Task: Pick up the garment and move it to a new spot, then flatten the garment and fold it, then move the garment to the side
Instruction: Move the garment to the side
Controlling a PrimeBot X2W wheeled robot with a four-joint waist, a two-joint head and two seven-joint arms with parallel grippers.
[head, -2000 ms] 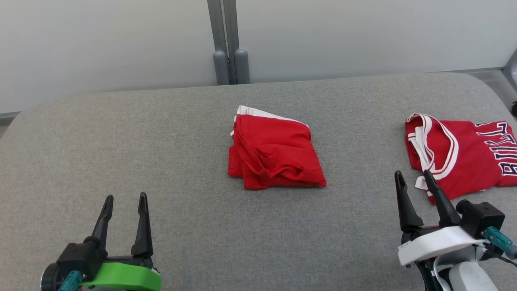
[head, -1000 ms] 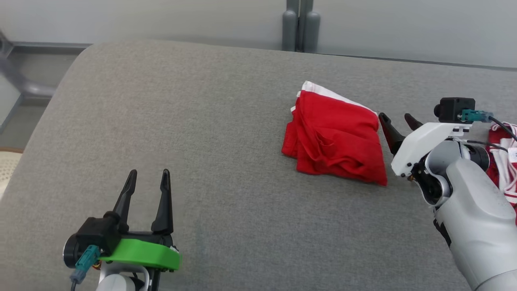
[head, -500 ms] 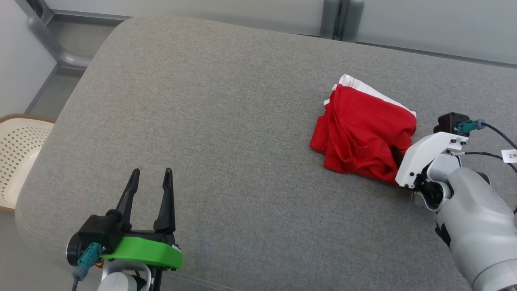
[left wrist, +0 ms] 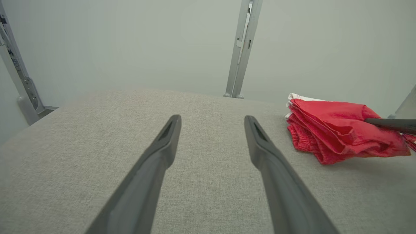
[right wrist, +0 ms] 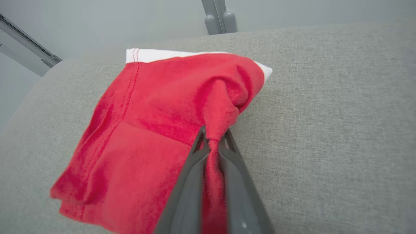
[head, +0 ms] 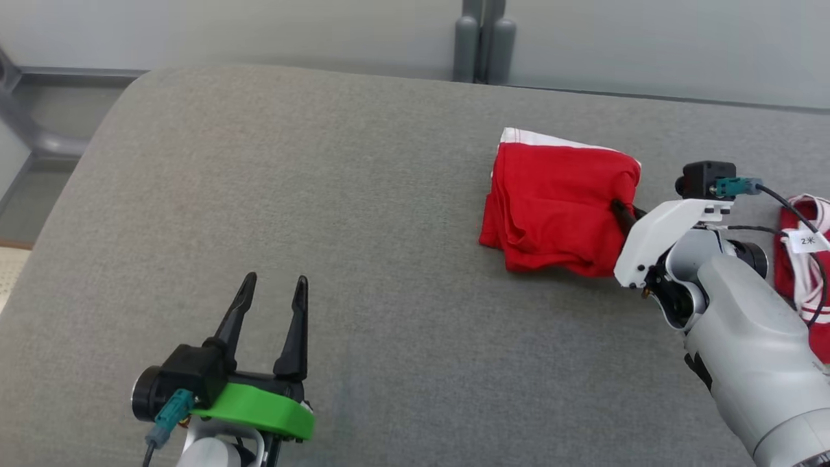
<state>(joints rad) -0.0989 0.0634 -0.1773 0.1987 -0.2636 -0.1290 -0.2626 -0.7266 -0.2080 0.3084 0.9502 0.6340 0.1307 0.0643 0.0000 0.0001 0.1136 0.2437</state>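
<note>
- A fold at the right-hand edge of the red garment (head: 551, 194) is shown clamped between the dark fingers of the right gripper (right wrist: 213, 136). A second earlier those fingers were held apart just beside that edge, with no cloth between them.
- The pinch is judged to open the last step: the garment has been seized but not yet carried off. Its bulk is seen resting on the grey padded surface (head: 292, 194), a little in front of the twin grey posts (head: 483, 42) and to their right.
- The left gripper (head: 275, 280) is kept spread wide with nothing between its fingers, as it was a second ago. It is held well in front of the posts and to their left.
- The garment is seen as a soft, loosely folded bundle of red knit with stitched seams. A white band is shown along the edge nearest the posts, and the cloth is drawn into a narrow twisted ridge where it is clamped.
- The surface is covered in coarse woven grey fabric, rounded at the corner, and is thought likely to drag on the cloth.
- A second red piece with white trim (head: 786, 269) is partly seen far to the right of the posts, beyond the right arm, and is left untouched.
</note>
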